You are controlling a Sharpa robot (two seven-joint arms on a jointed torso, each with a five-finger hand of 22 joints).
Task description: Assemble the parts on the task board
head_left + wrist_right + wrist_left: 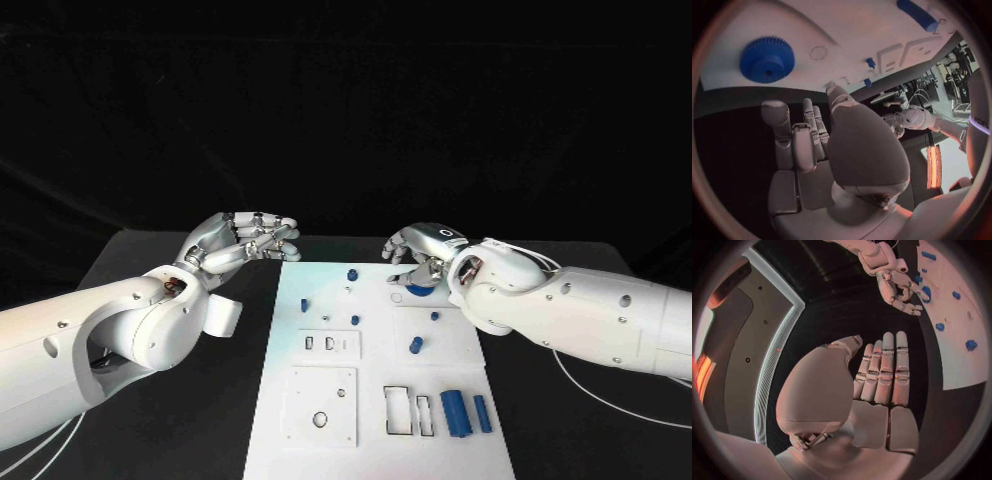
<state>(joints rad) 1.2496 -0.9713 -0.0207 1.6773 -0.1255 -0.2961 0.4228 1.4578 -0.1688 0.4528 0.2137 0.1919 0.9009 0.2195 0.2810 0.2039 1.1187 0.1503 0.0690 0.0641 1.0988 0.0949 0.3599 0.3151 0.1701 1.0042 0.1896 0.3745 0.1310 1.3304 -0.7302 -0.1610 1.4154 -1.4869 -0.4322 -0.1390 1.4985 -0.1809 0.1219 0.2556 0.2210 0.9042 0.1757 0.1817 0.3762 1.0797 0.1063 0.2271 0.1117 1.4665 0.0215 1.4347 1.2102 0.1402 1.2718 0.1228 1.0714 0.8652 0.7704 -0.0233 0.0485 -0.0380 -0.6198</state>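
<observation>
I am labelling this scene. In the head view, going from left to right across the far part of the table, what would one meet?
Left robot hand → far edge of the white task board → small blue part standing on it → right robot hand, over a blue gear.

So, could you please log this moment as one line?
left hand: open, beside task board | right hand: open, above blue gear

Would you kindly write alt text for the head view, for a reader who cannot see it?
Two white robot arms reach over a black table toward the far end of a white task board. The left hand hovers empty beside the board's far left corner, and the right hand hangs over a blue gear near its far right edge. Small blue parts dot the board.
</observation>
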